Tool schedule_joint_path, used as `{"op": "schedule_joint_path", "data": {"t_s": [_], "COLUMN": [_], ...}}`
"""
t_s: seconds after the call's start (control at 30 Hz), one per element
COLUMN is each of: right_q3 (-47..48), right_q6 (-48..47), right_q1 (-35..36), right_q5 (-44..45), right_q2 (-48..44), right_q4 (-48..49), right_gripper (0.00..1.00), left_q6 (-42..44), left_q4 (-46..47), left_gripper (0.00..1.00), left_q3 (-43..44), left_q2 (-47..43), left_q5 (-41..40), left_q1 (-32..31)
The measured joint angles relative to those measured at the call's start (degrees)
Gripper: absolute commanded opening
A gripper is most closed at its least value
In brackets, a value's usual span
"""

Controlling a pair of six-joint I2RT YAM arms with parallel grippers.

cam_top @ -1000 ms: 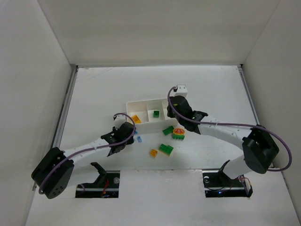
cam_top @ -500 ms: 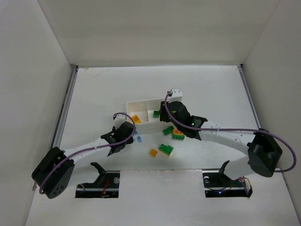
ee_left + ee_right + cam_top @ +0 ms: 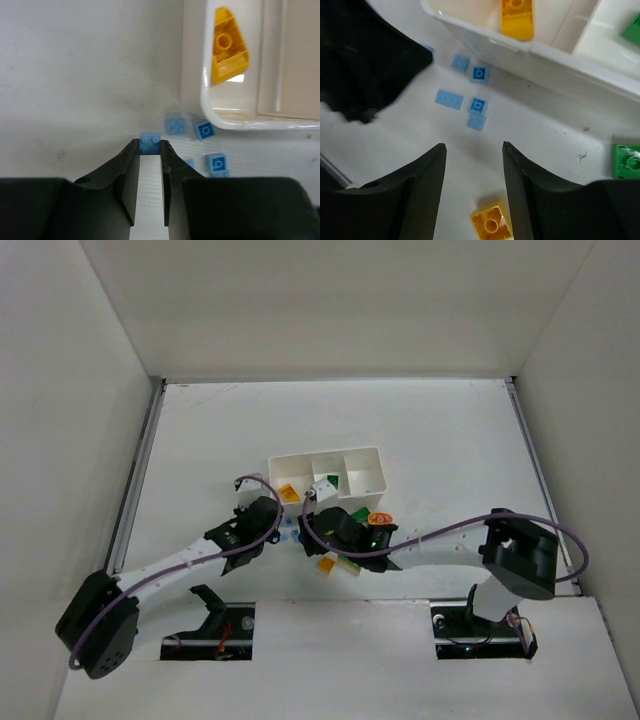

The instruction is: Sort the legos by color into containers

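We see the left gripper (image 3: 150,145) closed on 1 light blue brick (image 3: 150,139), which sits between its fingertips, just beside the rounded corner of the white tray (image 3: 240,124). Several other light blue bricks (image 3: 176,125) lie on the table (image 3: 75,75) near this corner. The right gripper (image 3: 472,146) hangs over the table with its fingers wide apart and holds nothing. 1 yellow brick (image 3: 491,223) lies on the table under it. In the left compartment of the tray lies 1 yellow wedge piece (image 3: 227,45).
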Motion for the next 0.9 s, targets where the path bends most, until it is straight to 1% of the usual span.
{"op": "schedule_joint_path", "data": {"t_s": [0.1, 0.2, 0.3, 0.5, 0.67, 0.77, 0.83, 0.9], "right_q3": [0.22, 0.94, 2.12, 3.87, 5.77, 6.01, 6.03, 6.03], "right_q6": [0.76, 1.44, 1.99, 2.60, 2.82, 2.93, 2.97, 3.15], "right_q1": [0.00, 0.00, 0.00, 0.00, 0.00, 0.00, 0.00, 0.00], "right_q5": [0.04, 0.07, 0.07, 0.22, 0.24, 0.33, 0.31, 0.46], "right_q2": [4.81, 8.68, 11.32, 12.37, 14.97, 15.34, 15.34, 15.34], "right_q4": [1.11, 1.16, 1.60, 2.99, 3.45, 3.45, 3.43, 3.45], "right_gripper": [0.53, 0.51, 0.50, 0.49, 0.38, 0.30, 0.23, 0.22], "left_q6": [-0.09, -0.26, -0.26, -0.20, -0.04, -0.02, 0.02, 0.07], "left_q4": [-2.64, -5.09, -6.82, -7.63, -7.56, -7.50, -7.02, -6.56], "left_gripper": [0.08, 0.09, 0.09, 0.09, 0.09, 0.10, 0.10, 0.10], "left_q3": [0.85, 2.82, 5.31, 8.90, 10.67, 12.26, 13.38, 14.43], "left_q2": [-6.84, -11.19, -13.05, -13.29, -13.09, -12.87, -12.85, -12.83], "left_q5": [-0.20, -0.13, 0.13, 0.81, 1.95, 2.86, 3.26, 3.61], "left_q1": [0.00, 0.09, 0.07, 0.07, 0.11, 0.11, 0.11, 0.11]}}
